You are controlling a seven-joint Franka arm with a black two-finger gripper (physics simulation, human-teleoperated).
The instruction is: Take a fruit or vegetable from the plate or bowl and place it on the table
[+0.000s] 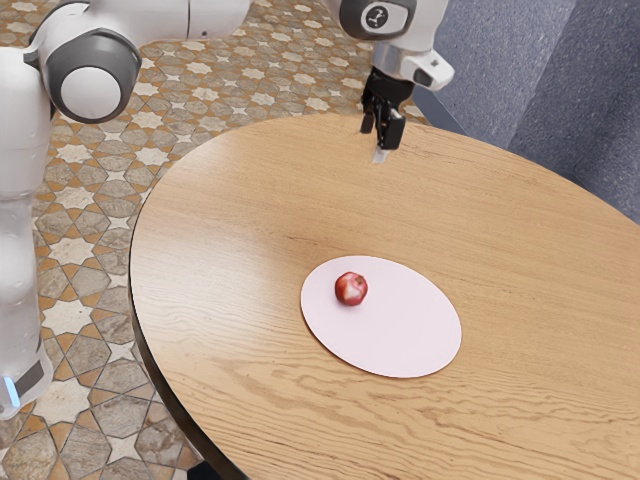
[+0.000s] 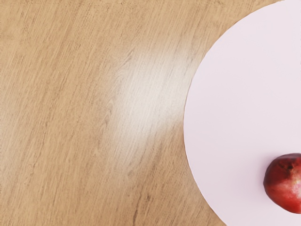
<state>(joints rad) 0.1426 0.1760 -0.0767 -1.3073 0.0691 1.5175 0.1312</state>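
The gripper [image 1: 379, 138] hangs over the far part of the table in the exterior view, its two fingers apart and nothing visible between them. A red fruit, like an apple or pomegranate [image 1: 351, 289], rests on the flat pale pink plate [image 1: 405, 325], toward the plate's upper left there. In the wrist view the same red fruit [image 2: 285, 182] is partly cut off by the picture's border, lying on the plate [image 2: 235, 103]. My hand is up above the table, away from the fruit.
The round wooden table [image 1: 230, 240] has bare wood around the plate. Its curved edge runs along the exterior view's left, with patterned floor tiles [image 1: 70, 205] beyond. A blue-grey speckled surface [image 1: 510, 70] stands behind the table at the exterior view's upper right.
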